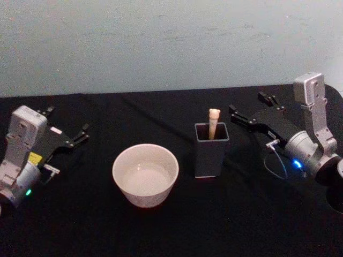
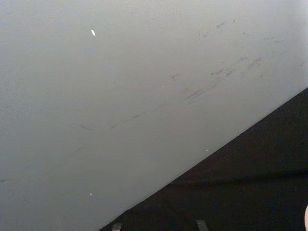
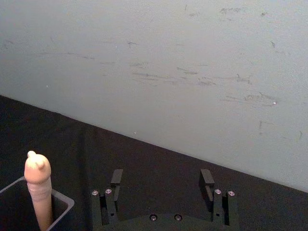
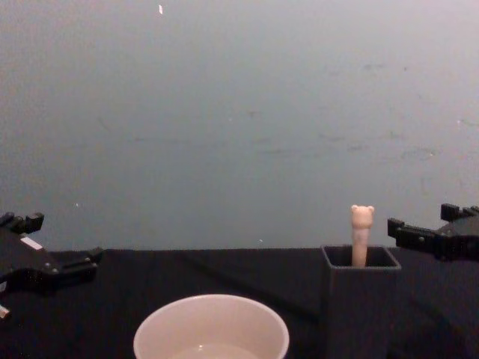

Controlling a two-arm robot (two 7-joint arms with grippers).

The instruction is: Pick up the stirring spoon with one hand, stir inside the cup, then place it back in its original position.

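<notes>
Nearest the robot stood the wide, round, cream-white cup with its thick smooth rim, on the black cloth-covered table, with something pale and perhaps liquid low inside, though that was hard to tell. Just beyond it, at about two o'clock from the cup, rose the tall dark grey square-sectioned holder box, and in it the slim stirring spoon stood nearly upright, its pale peach handle and small bear head clear of the rim while the neck and bowl were hidden inside. At three o'clock from the holder the right gripper hung near the handle but apart from it, its black fingers spread wide with nothing between them. Well off at nine o'clock from the cup the left gripper hung well above the cloth, fingers likewise spread and empty. Farthest back ran the scuffed pale grey wall. The likeliest trouble, judged from here, was the right gripper coming in low and striking the thin-walled holder, which would probably tip or slide because it is narrow and tall; a pinch taken too high on the rounded bear head might also slip, letting the spoon drop back or lean.
</notes>
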